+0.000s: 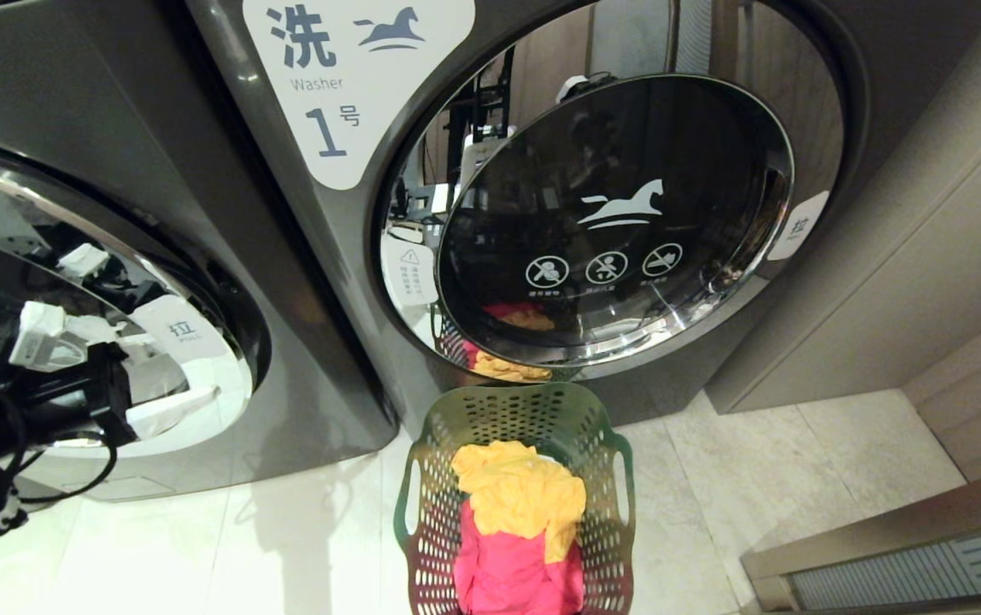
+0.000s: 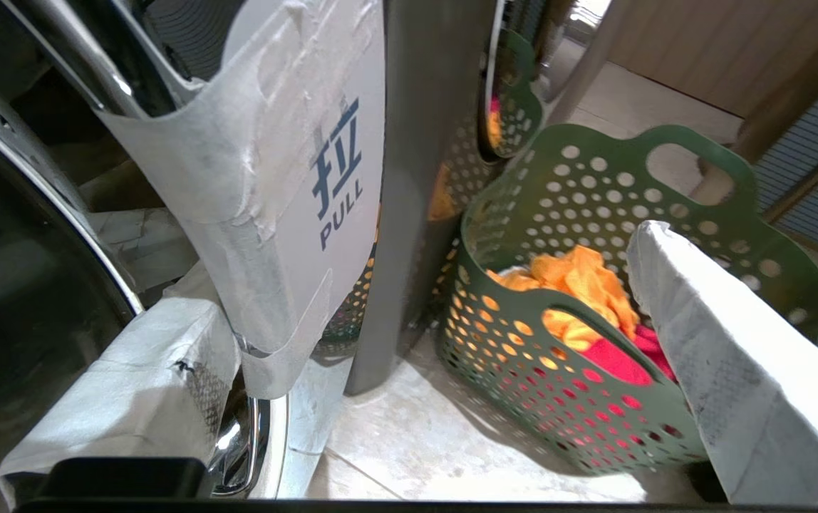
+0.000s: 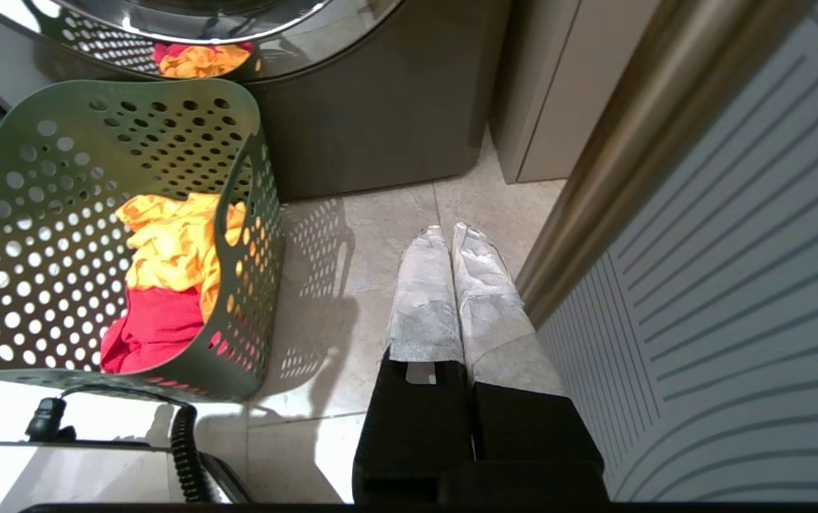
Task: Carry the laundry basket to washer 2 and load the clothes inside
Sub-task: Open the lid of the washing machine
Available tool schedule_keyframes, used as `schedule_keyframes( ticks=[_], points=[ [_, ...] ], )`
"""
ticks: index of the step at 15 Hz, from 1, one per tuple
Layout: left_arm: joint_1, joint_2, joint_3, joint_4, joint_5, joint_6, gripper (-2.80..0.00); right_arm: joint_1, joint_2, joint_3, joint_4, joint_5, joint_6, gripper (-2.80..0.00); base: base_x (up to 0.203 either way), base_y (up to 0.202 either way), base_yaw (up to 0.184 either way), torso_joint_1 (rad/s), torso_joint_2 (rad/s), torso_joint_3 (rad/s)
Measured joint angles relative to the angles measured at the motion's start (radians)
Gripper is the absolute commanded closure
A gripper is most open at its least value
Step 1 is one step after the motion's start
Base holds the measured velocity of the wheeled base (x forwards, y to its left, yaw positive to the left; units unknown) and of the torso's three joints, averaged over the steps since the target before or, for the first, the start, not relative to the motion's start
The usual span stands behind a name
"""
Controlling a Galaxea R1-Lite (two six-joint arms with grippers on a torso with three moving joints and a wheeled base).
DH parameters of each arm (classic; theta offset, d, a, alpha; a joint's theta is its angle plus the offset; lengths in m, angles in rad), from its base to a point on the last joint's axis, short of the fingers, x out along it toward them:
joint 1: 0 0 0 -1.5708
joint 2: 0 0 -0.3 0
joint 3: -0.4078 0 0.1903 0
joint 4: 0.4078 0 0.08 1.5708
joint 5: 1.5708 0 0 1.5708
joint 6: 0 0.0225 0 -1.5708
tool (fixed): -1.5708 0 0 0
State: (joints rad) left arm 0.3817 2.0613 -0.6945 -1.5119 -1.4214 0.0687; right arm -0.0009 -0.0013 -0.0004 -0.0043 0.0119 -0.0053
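Two grey washers fill the head view. The one on the right, washer 1 (image 1: 345,94), carries a label with a horse and the numeral 1, and its door (image 1: 619,218) is seen closed. The one on the left (image 1: 55,94) shows no numeral here; whether it is washer 2 cannot be told, though it is judged the likely target, since the left arm is set against its door.

The basket (image 1: 516,504) is stood on the floor tiles just in front of washer 1, probably parked there so both arms are freed for the door. The clothes (image 1: 520,521) are seen inside it, yellow-orange on top of pink-red; none are loaded yet.

The left gripper (image 2: 409,335) is spread wide and holds nothing, its fingers (image 2: 730,370) placed either side of the "PULL" tab (image 2: 323,178) on the left door's rim, apparently to swing it open.

The right gripper (image 3: 452,235) is clenched on nothing and hung low over the floor, beside the basket.
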Motion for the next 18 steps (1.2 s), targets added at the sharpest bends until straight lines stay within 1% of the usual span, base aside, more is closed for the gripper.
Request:
schedule_keyframes(
  ticks=[2,4,7,10,12,13,14,15,17,18],
  points=[
    [0.078,-0.005,0.005,-0.002,-0.003,0.001,-2.8,0.0,0.0,0.0,0.0,0.0,0.0,0.0,0.0,0.0,0.0,0.0,0.0,0.0],
    [0.179,-0.015,0.009,-0.005,0.004,0.0,-2.8,0.0,0.0,0.0,0.0,0.0,0.0,0.0,0.0,0.0,0.0,0.0,0.0,0.0],
    [0.31,-0.055,0.04,-0.004,0.016,-0.001,-2.8,0.001,0.0,0.0,0.0,0.0,0.0,0.0,0.0,0.0,0.0,0.0,0.0,0.0],
    [0.425,-0.166,0.131,0.0,0.018,-0.022,-2.8,0.0,0.0,0.0,0.0,0.0,0.0,0.0,0.0,0.0,0.0,0.0,0.0,0.0],
    [0.507,-0.305,0.203,0.003,0.021,-0.065,-2.8,0.0,0.0,0.0,0.0,0.0,0.0,0.0,0.0,0.0,0.0,0.0,0.0,0.0],
    [0.552,-0.397,0.228,0.005,0.027,-0.099,-2.8,0.0,0.0,0.0,0.0,0.0,0.0,0.0,0.0,0.0,0.0,0.0,0.0,0.0],
    [0.594,-0.499,0.243,0.006,0.04,-0.147,-2.8,0.0,0.0,0.0,0.0,0.0,0.0,0.0,0.0,0.0,0.0,0.0,0.0,0.0],
    [0.629,-0.61,0.249,0.006,0.06,-0.209,-2.8,0.001,0.0,0.0,0.0,0.0,0.0,0.0,0.0,0.0,0.0,0.0,0.0,0.0],
    [0.685,-0.845,0.226,0.008,0.102,-0.376,-2.8,0.0,0.0,0.0,0.0,0.0,0.0,0.0,0.0,0.0,0.0,0.0,0.0,0.0],
    [0.706,-0.963,0.195,0.008,0.12,-0.479,-2.8,0.0,0.0,0.0,0.0,0.0,0.0,0.0,0.0,0.0,0.0,0.0,0.0,0.0]
  ],
)
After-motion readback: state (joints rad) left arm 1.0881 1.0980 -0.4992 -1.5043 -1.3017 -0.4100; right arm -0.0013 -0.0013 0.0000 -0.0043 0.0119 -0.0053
